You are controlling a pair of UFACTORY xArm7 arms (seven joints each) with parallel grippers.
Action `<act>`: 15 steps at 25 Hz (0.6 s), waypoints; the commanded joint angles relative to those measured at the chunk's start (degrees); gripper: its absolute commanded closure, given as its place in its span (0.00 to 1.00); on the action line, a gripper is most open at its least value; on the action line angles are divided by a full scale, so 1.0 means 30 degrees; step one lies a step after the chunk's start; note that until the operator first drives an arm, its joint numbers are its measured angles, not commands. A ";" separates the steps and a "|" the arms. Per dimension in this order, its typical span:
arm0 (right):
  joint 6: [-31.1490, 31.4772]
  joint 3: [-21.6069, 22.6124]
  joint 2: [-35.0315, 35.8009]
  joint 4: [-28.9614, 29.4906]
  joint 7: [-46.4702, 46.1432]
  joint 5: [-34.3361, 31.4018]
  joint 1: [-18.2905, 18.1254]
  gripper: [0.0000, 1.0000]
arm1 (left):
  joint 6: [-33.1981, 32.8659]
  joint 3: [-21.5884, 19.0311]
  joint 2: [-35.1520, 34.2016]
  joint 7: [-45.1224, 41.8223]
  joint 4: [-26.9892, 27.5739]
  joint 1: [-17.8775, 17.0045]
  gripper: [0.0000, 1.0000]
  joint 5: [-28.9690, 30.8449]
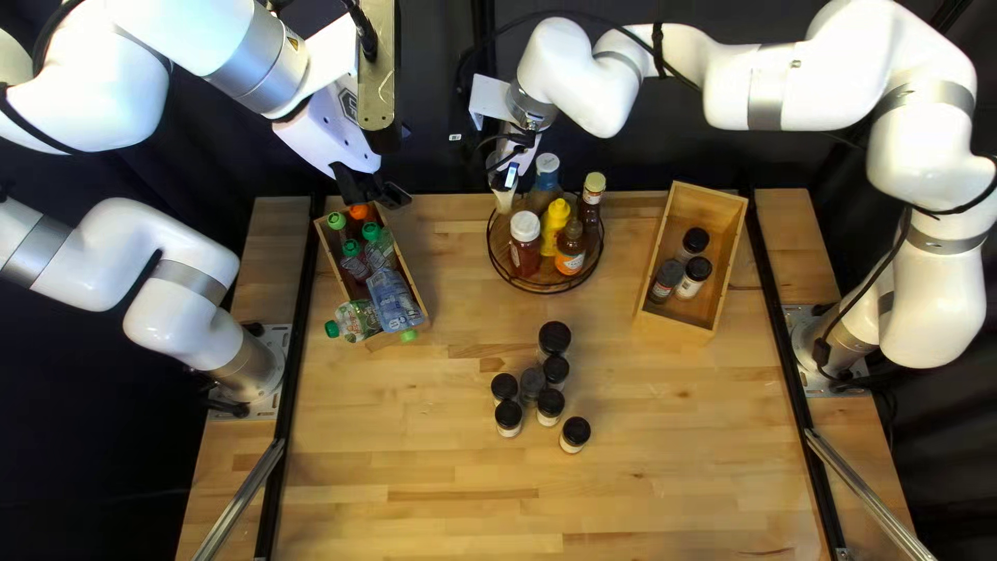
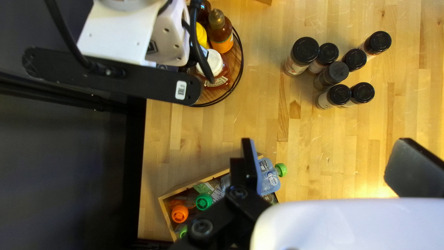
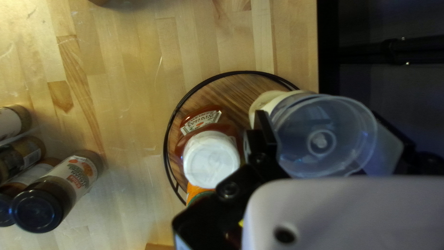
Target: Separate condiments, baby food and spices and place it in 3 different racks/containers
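At the top left view's left, my left gripper hangs over the wooden box of baby food pouches; in the left wrist view this gripper is open with nothing between its fingers. My right gripper is at the back left of the round condiment rack. In the right wrist view that gripper is shut on a pale bottle with a translucent cap, beside the ketchup bottle. The rack also holds a yellow bottle and sauce bottles. Several black-lidded spice jars stand mid-table.
A second wooden box at the right of the top left view holds three spice jars. One pouch with a green cap juts over the baby food box's near edge. Black rails run along both table sides.
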 commanded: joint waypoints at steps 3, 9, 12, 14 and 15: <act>0.0003 0.0056 0.0538 0.0179 -0.0354 0.0283 -0.0320 1.00 | 0.0000 0.0000 0.0000 0.0000 0.0000 0.0000 0.00 0.0000; 0.0248 0.0140 0.0940 0.0547 -0.0441 0.0458 -0.0422 1.00 | 0.0000 0.0000 0.0000 0.0000 0.0000 0.0000 0.00 0.0000; 0.0416 0.0216 0.1067 0.0665 -0.0507 0.0545 -0.0438 1.00 | 0.0000 0.0000 0.0000 0.0000 0.0000 0.0000 0.00 0.0000; 0.0560 0.0287 0.1157 0.0732 -0.0654 0.0642 -0.0500 1.00 | 0.0000 0.0000 0.0000 0.0000 0.0000 0.0000 0.00 0.0000; 0.0656 0.0317 0.1206 0.0798 -0.0720 0.0684 -0.0529 1.00 | 0.0000 0.0000 0.0000 0.0000 0.0000 0.0000 0.00 0.0000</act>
